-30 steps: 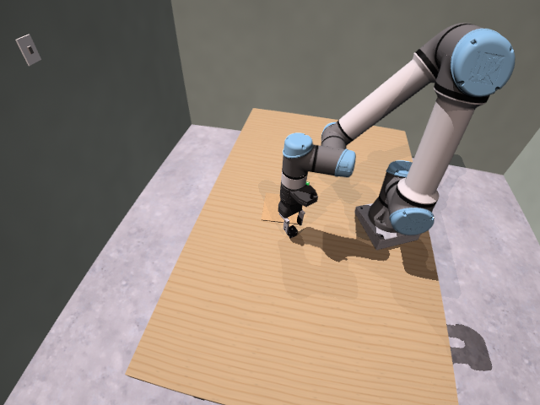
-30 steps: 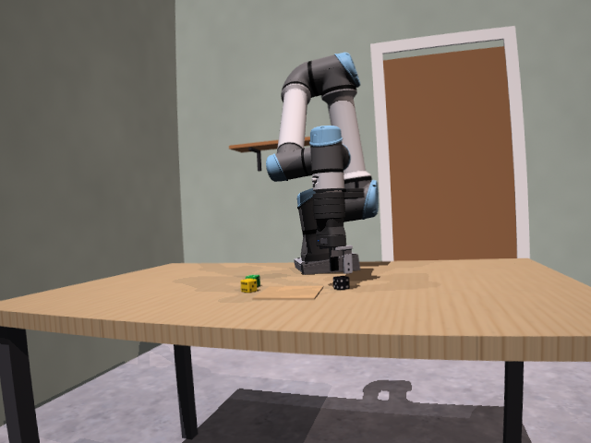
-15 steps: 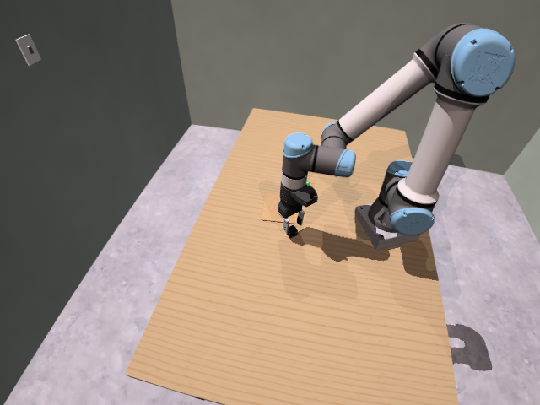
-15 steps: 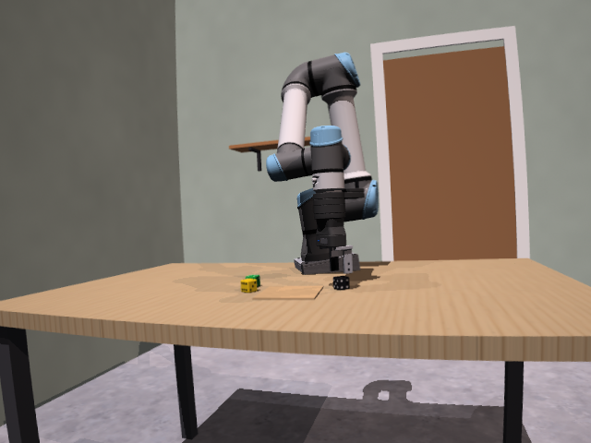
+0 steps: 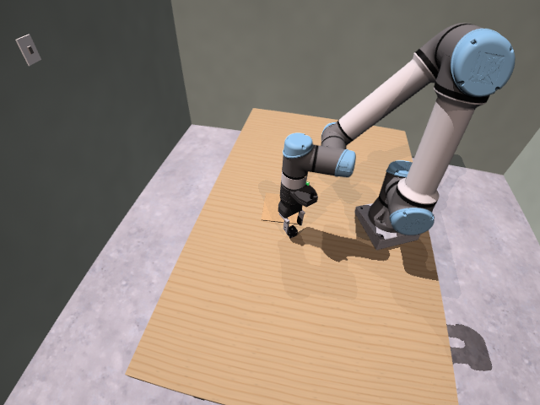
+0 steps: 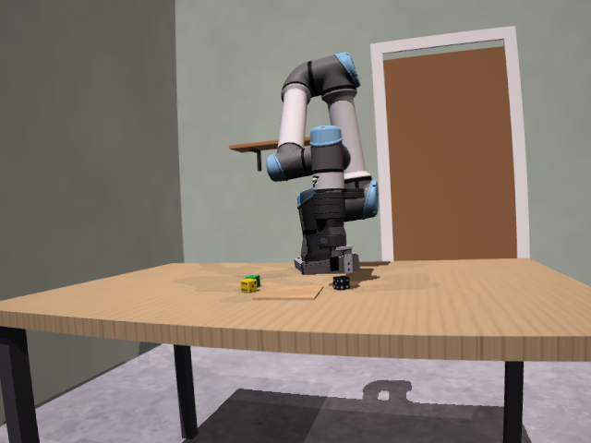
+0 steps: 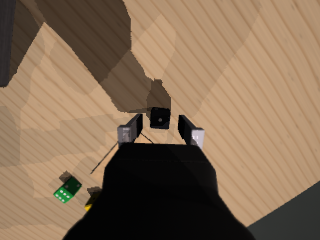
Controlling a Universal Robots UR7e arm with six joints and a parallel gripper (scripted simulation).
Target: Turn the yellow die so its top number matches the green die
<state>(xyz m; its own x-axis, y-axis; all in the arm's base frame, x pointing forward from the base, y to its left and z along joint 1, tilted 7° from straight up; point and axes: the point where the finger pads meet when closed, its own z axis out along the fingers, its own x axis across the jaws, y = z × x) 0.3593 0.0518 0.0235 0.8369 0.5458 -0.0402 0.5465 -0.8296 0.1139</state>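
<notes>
"Start at the left. Where's the yellow die (image 6: 247, 286) (image 7: 93, 201)?"

"On the wooden table (image 5: 261, 305) (image 6: 286, 315) (image 7: 240, 100), off the mat and near it. I can't see it from the top view. The gripper's dark body covers most of it in the wrist view."

"What's its top number?"

"I can't tell. It's a little block with dark dots."

"And the green die (image 5: 307, 183) (image 6: 252, 278) (image 7: 67, 190)?"

"It's close by, partly behind the yellow one in the exterior view. From the top, only a tiny green bit peeks out. It has white dots, but I can't be sure of its top number."

"What's next?"

"The mat (image 5: 270, 211) (image 6: 288, 292) (image 7: 108, 159). It's flat and thin, with straight edges, and light brown like the stripy table. The gripper hides part of it."

"What's the gripper (image 5: 293, 226) (image 6: 345, 263) (image 7: 160, 121) doing?"

"Its fingers are spread wide and hold nothing. They're above the black die (image 5: 292, 231) (image 6: 341, 282) (image 7: 160, 118), a block with pale dots and one dot on top. That die sits on the table, right of the mat in the exterior view."

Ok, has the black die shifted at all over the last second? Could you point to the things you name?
No, not visibly: in the exterior view the black die (image 5: 292, 231) (image 6: 341, 282) (image 7: 160, 118) keeps its place just right of the mat (image 5: 271, 211) (image 6: 288, 293) (image 7: 102, 167).
</notes>
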